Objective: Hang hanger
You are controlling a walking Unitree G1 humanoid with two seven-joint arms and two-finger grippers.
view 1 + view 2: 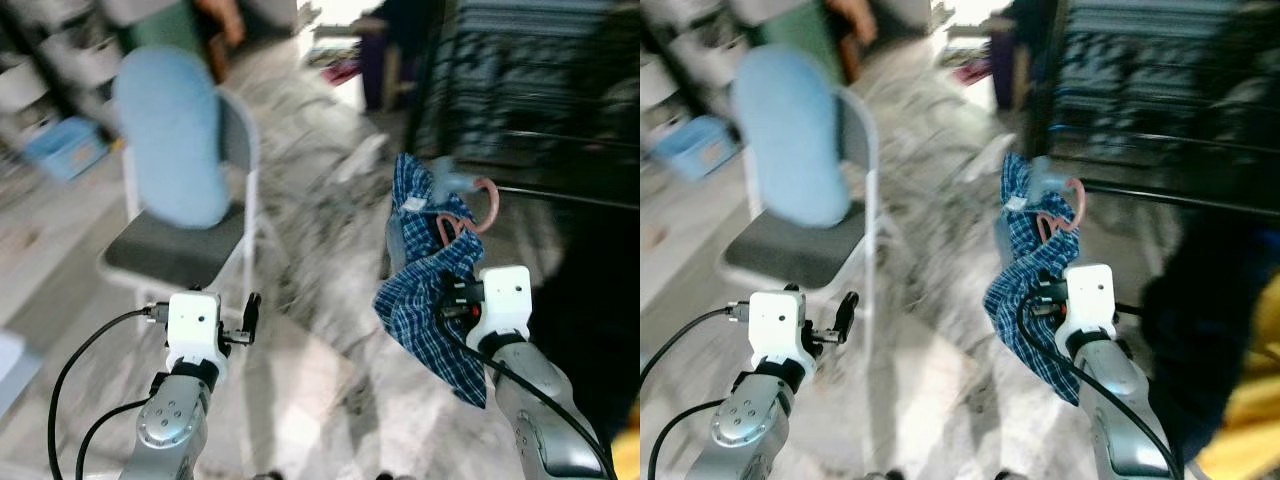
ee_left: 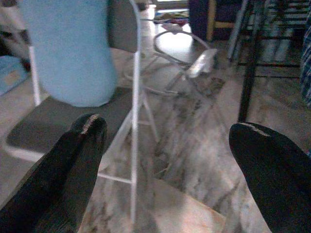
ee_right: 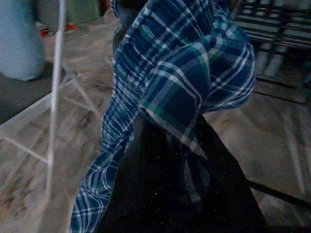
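- The marble floor point(image 1: 330, 210) runs to a dark rail point(image 1: 560, 195) on my right, where I judge the hanger belongs.
- A folding chair point(image 1: 180, 250) holds a blue cushion point(image 1: 172, 135).
- My right gripper point(image 1: 452, 290) clamps the plaid shirt point(image 1: 430, 300) on its pink hanger point(image 1: 470, 215), raised toward that rail.
- My left gripper point(image 1: 248, 315) idles, fingers point(image 2: 73, 165) apart.

Pink hanger point(image 1: 470, 215) carrying a blue plaid shirt point(image 1: 432, 290)
It is sitting tilted in mid-air, hook uppermost, shirt drooping crumpled beneath.
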